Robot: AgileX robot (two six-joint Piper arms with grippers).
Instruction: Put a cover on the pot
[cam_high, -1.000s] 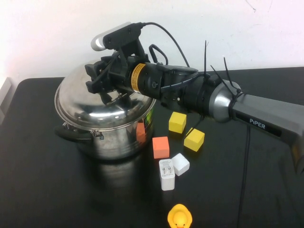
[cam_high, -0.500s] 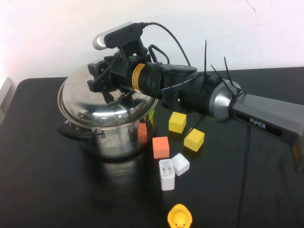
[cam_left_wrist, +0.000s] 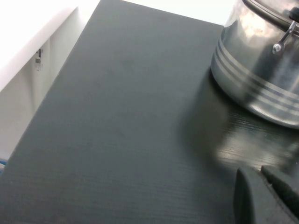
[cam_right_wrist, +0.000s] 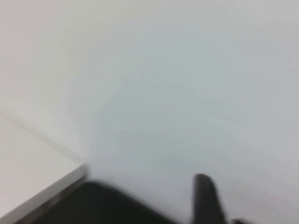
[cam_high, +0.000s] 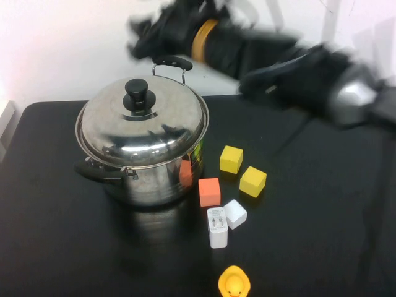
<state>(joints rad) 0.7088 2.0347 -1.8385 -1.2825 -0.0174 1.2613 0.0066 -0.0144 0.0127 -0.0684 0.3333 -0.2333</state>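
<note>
The pot [cam_high: 154,179] is a large shiny steel stockpot standing left of centre on the black table. The domed steel lid [cam_high: 148,130] with its black knob [cam_high: 137,93] sits on the pot's rim. My right gripper [cam_high: 145,31] is raised high above and behind the pot, blurred, open and empty. In the right wrist view one dark finger [cam_right_wrist: 205,196] shows against the white wall. My left gripper [cam_left_wrist: 261,175] is shut and empty, well above the table. It shows only in the left wrist view, beside the pot's wall [cam_left_wrist: 261,79].
To the right of the pot lie two yellow blocks [cam_high: 231,159] [cam_high: 252,181], an orange block [cam_high: 210,192], a white block [cam_high: 235,213] and a white charger [cam_high: 217,228]. A yellow duck [cam_high: 234,283] sits at the front edge. A white wall stands behind the table.
My right gripper was at the lid's knob over the pot. It has let go and swung up and back, and the lid now rests on the pot.
</note>
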